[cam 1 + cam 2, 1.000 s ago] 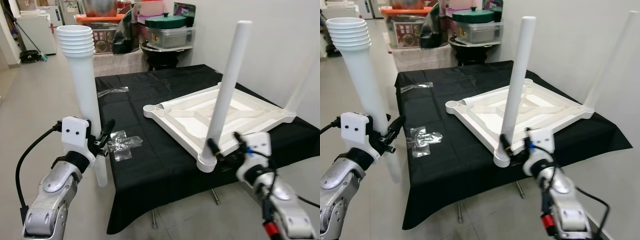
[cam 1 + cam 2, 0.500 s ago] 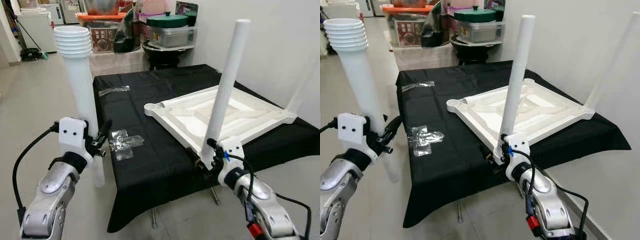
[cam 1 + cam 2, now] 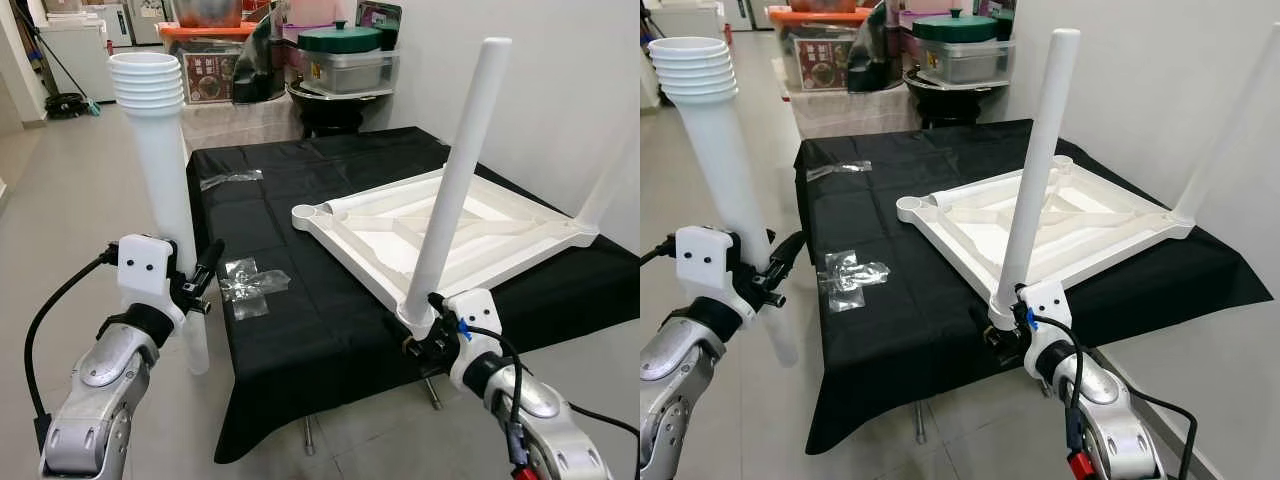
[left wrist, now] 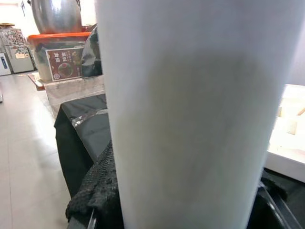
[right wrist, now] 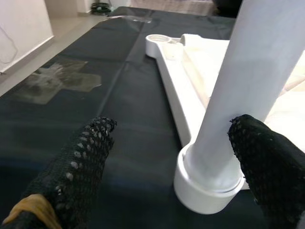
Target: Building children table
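An upturned white tabletop lies on a table covered by a black cloth, and everything else sits around it. From the tabletop's near corner socket a white leg stands upright, and a second white leg rises from the far right corner. The empty round socket at the tabletop's left corner faces up. The right gripper is low at the near corner, just in front of the socket base, its black fingers spread wide apart: in the right wrist view one finger is on either side of the leg's foot, with one near it, but I cannot tell whether it touches. Left of the tabletop, off the cloth's edge, the left gripper clamps its fingers around a third white leg, held upright with its ribbed, flared end at the top. Between this held leg and the tabletop, crumpled clear plastic wrap lies on the cloth, and another scrap of clear plastic lies farther back. Behind the tabletop, beyond the cloth, stand a green-lidded container and an orange bin.
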Controlling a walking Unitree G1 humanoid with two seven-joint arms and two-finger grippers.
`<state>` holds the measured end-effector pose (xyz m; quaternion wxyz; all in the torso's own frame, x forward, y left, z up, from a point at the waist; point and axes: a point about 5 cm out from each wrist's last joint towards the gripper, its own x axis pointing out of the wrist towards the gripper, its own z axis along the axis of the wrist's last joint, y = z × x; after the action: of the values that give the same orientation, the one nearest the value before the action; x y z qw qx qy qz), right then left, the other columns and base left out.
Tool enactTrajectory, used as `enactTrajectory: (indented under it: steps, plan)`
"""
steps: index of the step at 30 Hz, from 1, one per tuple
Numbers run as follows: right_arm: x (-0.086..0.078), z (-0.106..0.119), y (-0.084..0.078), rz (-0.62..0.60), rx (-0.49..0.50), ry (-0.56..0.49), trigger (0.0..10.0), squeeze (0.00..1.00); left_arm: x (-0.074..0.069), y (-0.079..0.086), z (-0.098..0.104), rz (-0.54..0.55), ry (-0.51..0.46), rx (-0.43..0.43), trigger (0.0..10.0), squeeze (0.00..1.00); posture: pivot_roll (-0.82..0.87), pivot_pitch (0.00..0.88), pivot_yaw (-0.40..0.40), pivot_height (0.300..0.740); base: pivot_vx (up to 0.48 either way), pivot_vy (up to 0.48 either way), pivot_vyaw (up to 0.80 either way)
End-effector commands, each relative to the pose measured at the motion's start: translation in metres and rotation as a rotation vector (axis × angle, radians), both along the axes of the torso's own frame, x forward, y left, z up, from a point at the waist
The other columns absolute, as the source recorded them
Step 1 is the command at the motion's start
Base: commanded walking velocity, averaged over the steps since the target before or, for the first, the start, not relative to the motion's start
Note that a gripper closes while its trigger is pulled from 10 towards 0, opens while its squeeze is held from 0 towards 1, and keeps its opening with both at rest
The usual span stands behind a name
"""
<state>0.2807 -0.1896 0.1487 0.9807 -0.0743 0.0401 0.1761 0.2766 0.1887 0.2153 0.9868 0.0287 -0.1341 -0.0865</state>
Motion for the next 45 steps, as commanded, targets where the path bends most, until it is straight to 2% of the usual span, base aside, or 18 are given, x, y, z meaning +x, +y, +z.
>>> enactTrajectory:
  steps: [1, 3, 7, 14, 17, 19, 20, 23, 24, 25, 26, 33, 41, 42, 43, 44, 45]
  plan:
    - [0.003, 0.000, -0.005, -0.047, 0.001, 0.006, 10.0, 0.00, 0.000, 0.001, -0.001, 0.006, -0.001, 0.015, 10.0, 0.00, 0.03, 0.000, -0.034, 0.740, 0.000, 0.000, 0.00]
    - [0.007, 0.001, -0.009, -0.115, 0.006, -0.003, 10.0, 0.00, 0.000, 0.003, -0.002, 0.012, 0.002, 0.018, 10.0, 0.00, 0.03, 0.000, -0.034, 0.740, 0.000, 0.000, 0.00]
    - [0.010, -0.001, -0.009, -0.152, 0.013, 0.000, 10.0, 0.00, 0.001, 0.002, -0.002, 0.014, 0.001, 0.018, 10.0, 0.00, 0.03, 0.000, -0.037, 0.740, 0.000, 0.000, 0.00]
    - [0.019, -0.003, 0.001, -0.197, 0.043, 0.004, 10.0, 0.00, 0.002, 0.001, 0.000, 0.017, -0.003, 0.016, 10.0, 0.00, 0.04, 0.000, -0.037, 0.740, 0.000, 0.000, 0.00]
    - [0.027, -0.004, 0.011, -0.201, 0.070, -0.001, 10.0, 0.00, 0.002, 0.001, 0.000, 0.021, -0.003, 0.016, 10.0, 0.00, 0.05, 0.000, -0.039, 0.740, 0.000, 0.000, 0.00]
    - [0.027, -0.004, 0.011, -0.201, 0.070, -0.001, 10.0, 0.00, 0.002, 0.001, 0.000, 0.021, -0.003, 0.016, 10.0, 0.00, 0.05, 0.000, -0.039, 0.740, 0.000, 0.000, 0.00]
    - [0.032, -0.002, 0.018, -0.203, 0.091, -0.010, 10.0, 0.00, 0.003, 0.001, 0.000, 0.023, -0.004, 0.018, 10.0, 0.00, 0.05, 0.000, -0.042, 0.740, 0.000, 0.000, 0.00]
    - [0.039, 0.000, 0.026, -0.221, 0.109, -0.026, 10.0, 0.00, 0.003, 0.001, 0.001, 0.028, -0.006, 0.025, 10.0, 0.00, 0.06, 0.000, -0.046, 0.740, 0.000, 0.000, 0.00]
    - [0.041, -0.001, 0.025, -0.251, 0.103, -0.030, 3.7, 0.00, 0.003, 0.002, 0.001, 0.033, -0.006, 0.027, 10.0, 0.00, 0.06, 0.000, -0.047, 0.740, 0.000, 0.000, 0.00]
    - [0.041, -0.001, 0.025, -0.251, 0.103, -0.030, 3.7, 0.00, 0.003, 0.002, 0.001, 0.033, -0.006, 0.027, 10.0, 0.00, 0.06, 0.000, -0.047, 0.740, 0.000, 0.000, 0.00]
    - [0.043, -0.002, 0.023, -0.283, 0.103, -0.038, 0.0, 0.00, 0.003, 0.003, 0.001, 0.037, -0.006, 0.028, 10.0, 0.00, 0.06, 0.000, -0.047, 0.740, 0.000, 0.000, 0.00]
    - [0.051, -0.001, 0.012, -0.404, 0.094, -0.082, 0.0, 0.00, 0.003, -0.001, -0.001, 0.035, -0.001, 0.022, 10.0, 0.00, 0.06, 0.000, -0.043, 0.740, 0.000, 0.000, 0.00]
    - [0.056, 0.002, 0.015, -0.419, 0.098, -0.104, 0.0, 0.00, 0.003, -0.004, 0.000, 0.029, -0.005, 0.028, 10.0, 0.00, 0.06, 0.000, -0.042, 0.740, 0.000, 0.000, 0.00]
    - [0.055, 0.000, 0.012, -0.438, 0.081, -0.102, 0.0, 0.00, 0.003, -0.003, 0.000, 0.030, -0.003, 0.028, 10.0, 0.00, 0.06, 0.000, -0.043, 0.740, 0.000, 0.000, 0.00]
    - [0.053, -0.005, 0.000, -0.507, 0.056, -0.090, 0.0, 0.00, 0.003, -0.003, -0.001, 0.032, -0.001, 0.029, 10.0, 0.00, 0.06, 0.000, -0.042, 0.740, 0.000, 0.000, 0.00]
    - [0.053, -0.005, 0.000, -0.507, 0.056, -0.090, 0.0, 0.00, 0.003, -0.003, -0.001, 0.032, -0.001, 0.029, 10.0, 0.00, 0.06, 0.000, -0.042, 0.740, 0.000, 0.000, 0.00]
    - [0.051, -0.008, -0.008, -0.557, 0.038, -0.081, 0.0, 0.00, 0.003, -0.003, -0.001, 0.034, 0.001, 0.029, 10.0, 0.00, 0.06, 0.000, -0.041, 0.740, 0.000, 0.000, 0.00]
